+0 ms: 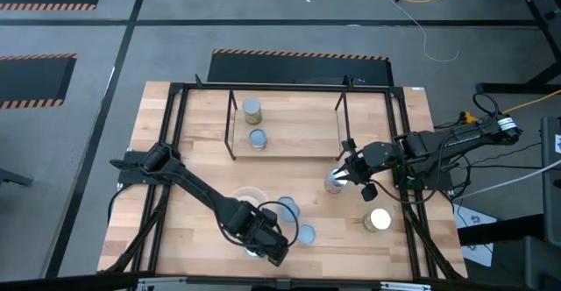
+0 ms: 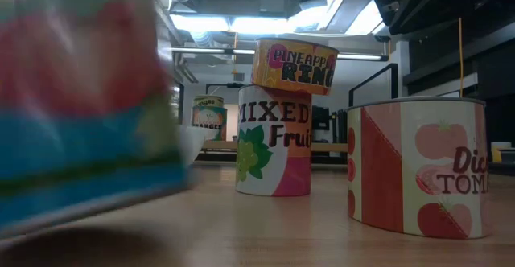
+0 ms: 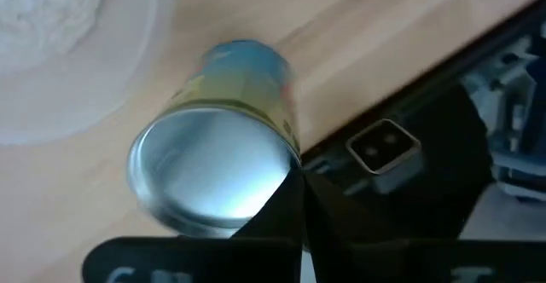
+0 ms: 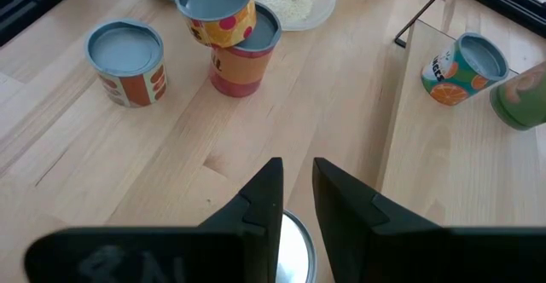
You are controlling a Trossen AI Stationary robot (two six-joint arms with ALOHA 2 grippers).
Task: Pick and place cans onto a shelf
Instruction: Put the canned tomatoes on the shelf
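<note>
Left arm stretches diagonally from the table's left edge toward the near edge, wrist bent low, and the left gripper [image 1: 263, 243] sits down there with its fingers [image 3: 286, 210] pinched together (no gap between the dark tips). Over on the right, the other arm reaches in from the right edge, right gripper [image 1: 344, 179] hanging mid-table, fingers [image 4: 260, 202] parted by a narrow slot.
</note>
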